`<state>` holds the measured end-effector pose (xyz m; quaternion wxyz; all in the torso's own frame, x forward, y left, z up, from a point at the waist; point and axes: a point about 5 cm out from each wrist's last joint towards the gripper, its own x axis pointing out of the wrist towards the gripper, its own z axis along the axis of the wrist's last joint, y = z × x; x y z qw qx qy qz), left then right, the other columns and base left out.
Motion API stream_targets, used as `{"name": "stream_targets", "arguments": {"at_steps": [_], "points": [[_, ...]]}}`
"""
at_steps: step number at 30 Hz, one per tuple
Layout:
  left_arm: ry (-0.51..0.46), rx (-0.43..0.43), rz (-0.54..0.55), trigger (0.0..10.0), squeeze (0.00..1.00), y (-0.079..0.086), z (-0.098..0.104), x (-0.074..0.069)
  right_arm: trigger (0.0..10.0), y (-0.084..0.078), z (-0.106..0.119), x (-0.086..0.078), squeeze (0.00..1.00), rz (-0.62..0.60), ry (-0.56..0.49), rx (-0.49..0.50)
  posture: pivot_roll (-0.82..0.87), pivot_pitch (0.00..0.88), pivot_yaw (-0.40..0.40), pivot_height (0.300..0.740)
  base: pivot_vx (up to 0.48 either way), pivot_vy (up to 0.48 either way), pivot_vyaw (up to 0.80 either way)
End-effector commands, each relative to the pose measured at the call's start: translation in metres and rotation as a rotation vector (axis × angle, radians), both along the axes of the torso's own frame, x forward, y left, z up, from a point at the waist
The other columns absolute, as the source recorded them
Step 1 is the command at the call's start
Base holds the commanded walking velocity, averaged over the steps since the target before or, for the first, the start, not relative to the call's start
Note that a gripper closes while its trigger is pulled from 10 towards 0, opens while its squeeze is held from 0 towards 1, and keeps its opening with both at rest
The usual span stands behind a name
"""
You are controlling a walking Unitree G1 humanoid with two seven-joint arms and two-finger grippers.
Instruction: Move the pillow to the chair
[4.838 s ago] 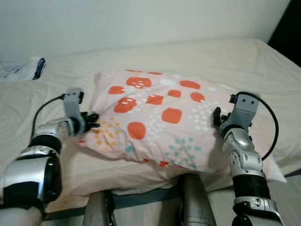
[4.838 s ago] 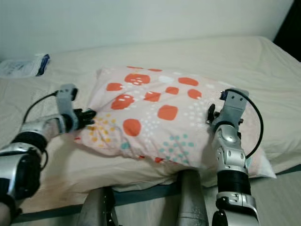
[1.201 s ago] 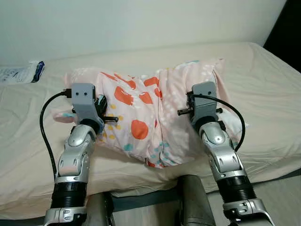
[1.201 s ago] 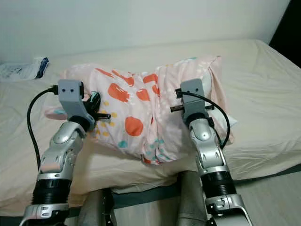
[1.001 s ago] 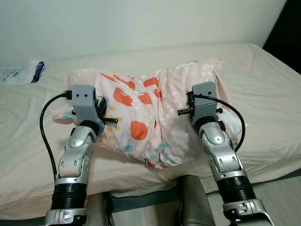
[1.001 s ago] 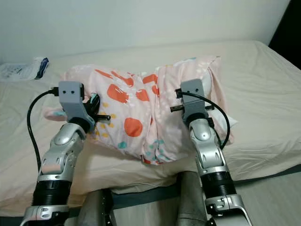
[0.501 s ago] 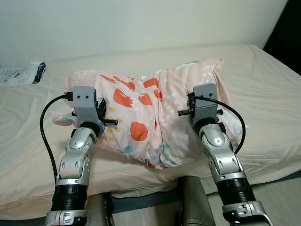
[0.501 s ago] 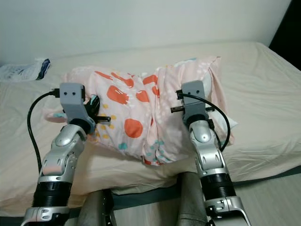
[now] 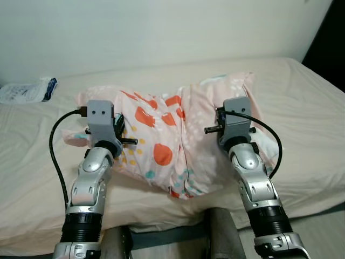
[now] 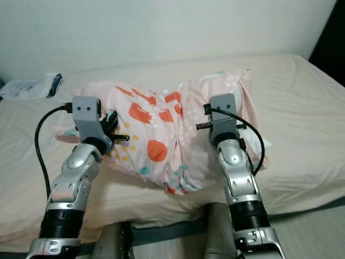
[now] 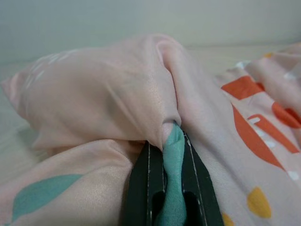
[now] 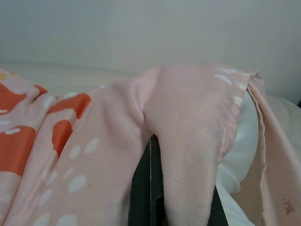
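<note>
- The pillow (image 9: pixel 178 135) is bunched up and held between my two arms above the bed (image 9: pixel 302 102). Its lower fold hangs close to the mattress edge; I cannot tell whether it touches the sheet.
- My left gripper (image 11: pixel 170 155) is clamped on a pinch of the pillow's cover: in the left wrist view a teal-printed fold is squeezed between the two black fingers (image 11: pixel 141 188).
- My right gripper (image 12: pixel 153 188) is clenched on the pillow's other end. The right wrist view has pink fabric draped over the fingers, so the amount of cloth actually caught is hard to judge.
- Risk 1: both holds look like cover fabric only, not filling. Judgement: the heavy middle could sag, and the cloth could slide out of either pinch when I turn away from the bed.
- Risk 2: the right hold is the less certain one. If it lets go, the pillow would swing from the left gripper alone and may drag over the sheet or drop.
- Risk 3: if my arms drift apart while walking, the cover tightens and pulls against both pinches; if they drift together, the hanging fold drops lower and could snag on the bed edge or my legs.
- The chair is not in these frames, so the route to it is unchecked.
- A white and blue packet (image 9: pixel 27 89) lies on the bed well to my left, apart from the pillow.
</note>
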<state>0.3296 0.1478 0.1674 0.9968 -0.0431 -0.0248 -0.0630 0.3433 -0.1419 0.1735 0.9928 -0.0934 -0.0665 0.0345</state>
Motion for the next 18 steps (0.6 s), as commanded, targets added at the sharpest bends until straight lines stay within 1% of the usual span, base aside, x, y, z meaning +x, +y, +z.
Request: {"name": "stream_targets", "arguments": {"at_steps": [1,6,11,18], "points": [[-0.019,-0.001,-0.03,10.0,0.0,-0.0096,0.0038,0.001,10.0,0.0118,0.0043,-0.0015,0.0,0.058,-0.034,0.016,0.02,0.069,0.042,0.619,0.0,0.0,0.0],[-0.023,-0.001,-0.003,10.0,0.0,-0.0079,0.0048,0.0023,10.0,0.0093,0.0044,-0.001,0.0,0.055,-0.029,0.015,0.02,0.082,0.037,0.639,0.0,0.0,0.0],[-0.022,-0.003,0.002,10.0,0.0,-0.0062,0.004,0.0,10.0,0.0085,0.0033,-0.0017,0.0,0.053,-0.026,0.02,0.02,0.084,0.041,0.669,0.0,0.0,0.0],[-0.023,-0.002,-0.005,10.0,0.0,-0.0076,0.0026,-0.0008,10.0,0.0095,0.0028,-0.0025,0.0,0.054,-0.024,0.028,0.02,0.079,0.042,0.689,0.0,0.0,0.0]]}}
